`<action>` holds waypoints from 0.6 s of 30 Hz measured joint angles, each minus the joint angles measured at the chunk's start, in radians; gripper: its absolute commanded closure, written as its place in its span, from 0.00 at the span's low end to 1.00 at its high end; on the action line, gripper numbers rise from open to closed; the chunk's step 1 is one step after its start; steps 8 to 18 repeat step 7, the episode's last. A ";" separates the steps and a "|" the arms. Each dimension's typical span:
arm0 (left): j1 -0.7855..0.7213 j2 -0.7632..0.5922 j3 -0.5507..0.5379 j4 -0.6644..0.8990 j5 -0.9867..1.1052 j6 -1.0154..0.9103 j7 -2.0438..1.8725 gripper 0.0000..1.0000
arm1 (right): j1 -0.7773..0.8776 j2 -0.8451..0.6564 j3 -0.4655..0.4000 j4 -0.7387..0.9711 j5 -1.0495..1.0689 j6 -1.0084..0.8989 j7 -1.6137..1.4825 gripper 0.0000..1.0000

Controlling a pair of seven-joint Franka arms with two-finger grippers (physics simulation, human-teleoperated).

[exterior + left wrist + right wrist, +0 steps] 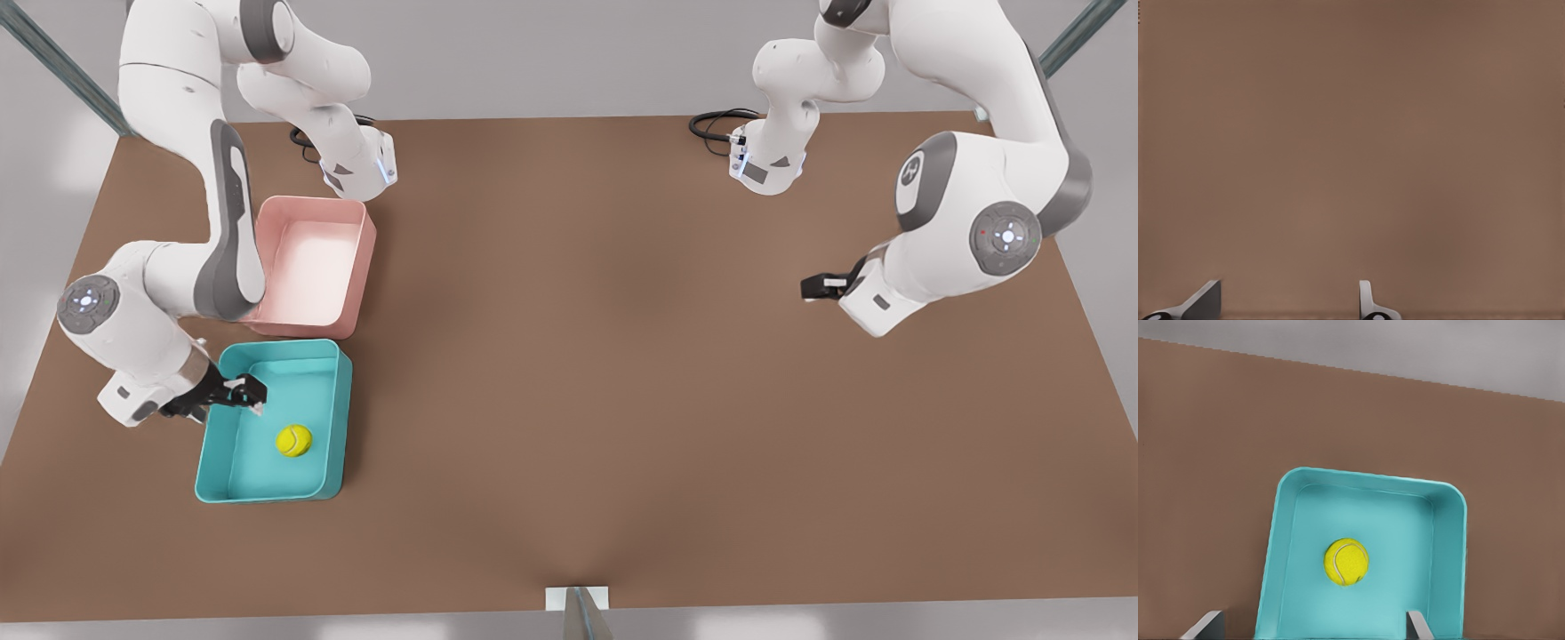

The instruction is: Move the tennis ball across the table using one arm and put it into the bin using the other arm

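Note:
The yellow-green tennis ball [294,440] [1346,561] lies on the floor of the teal bin [342,418] [1448,540], near the front view's left front of the brown table [578,356]. My right gripper [252,394] [1313,625] hangs open over the bin's far part, a little above the ball and apart from it, with nothing between its fingers. Over bare tabletop at the front view's right, my left gripper [811,287] [1288,300] waits open and holds nothing.
A pink tub [360,258] of like shape stands just behind the teal bin, almost touching it. The right arm's elbow reaches over the pink tub's edge. Black cables [716,124] lie at the table's far edge.

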 measured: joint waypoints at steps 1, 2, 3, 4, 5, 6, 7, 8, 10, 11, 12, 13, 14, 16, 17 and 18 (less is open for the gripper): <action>0.000 0.001 0.000 0.001 0.001 -0.005 0.000 0.00 | -0.007 -0.044 0.020 0.025 -0.025 -0.073 0.004 0.00; 0.000 0.002 0.000 0.001 0.002 -0.010 0.000 0.00 | -0.010 -0.087 0.035 0.035 -0.044 -0.143 0.012 0.00; 0.000 0.004 0.000 0.001 0.002 -0.014 0.000 0.00 | -0.012 -0.117 0.046 0.040 -0.058 -0.204 0.020 0.00; 0.000 0.004 0.000 0.001 0.003 -0.017 -0.001 0.00 | -0.014 -0.133 0.054 0.042 -0.069 -0.256 0.027 0.00; 0.000 0.005 0.000 0.000 0.003 -0.020 -0.001 0.00 | -0.021 -0.141 0.063 0.044 -0.077 -0.300 0.035 0.00; 0.001 0.005 0.000 0.000 0.003 -0.024 -0.001 0.00 | -0.031 -0.145 0.073 0.044 -0.083 -0.338 0.042 0.00; 0.001 0.006 0.000 -0.001 0.003 -0.029 -0.001 0.00 | -0.041 -0.148 0.079 0.045 -0.088 -0.370 0.048 0.00; 0.001 0.006 0.000 -0.001 0.003 -0.029 -0.001 0.00 | -0.041 -0.148 0.079 0.045 -0.088 -0.370 0.048 0.00; 0.001 0.006 0.000 -0.001 0.003 -0.029 -0.001 0.00 | -0.041 -0.148 0.079 0.045 -0.088 -0.370 0.048 0.00; 0.001 0.006 0.000 -0.001 0.003 -0.029 -0.001 0.00 | -0.041 -0.148 0.079 0.045 -0.088 -0.370 0.048 0.00; 0.001 0.006 0.000 -0.001 0.003 -0.029 -0.001 0.00 | -0.041 -0.148 0.079 0.045 -0.088 -0.370 0.048 0.00; 0.001 0.006 0.000 -0.001 0.003 -0.029 -0.001 0.00 | -0.041 -0.148 0.079 0.045 -0.088 -0.370 0.048 0.00; 0.001 0.006 0.000 -0.001 0.003 -0.029 -0.001 0.00 | -0.041 -0.148 0.079 0.045 -0.088 -0.370 0.048 0.00; 0.001 0.006 0.000 -0.001 0.003 -0.029 -0.001 0.00 | -0.041 -0.148 0.079 0.045 -0.088 -0.370 0.048 0.00; 0.001 0.006 0.000 -0.001 0.003 -0.029 -0.001 0.00 | -0.041 -0.148 0.079 0.045 -0.088 -0.370 0.048 0.00; 0.001 0.006 0.000 -0.001 0.003 -0.029 -0.001 0.00 | -0.041 -0.148 0.079 0.045 -0.088 -0.370 0.048 0.00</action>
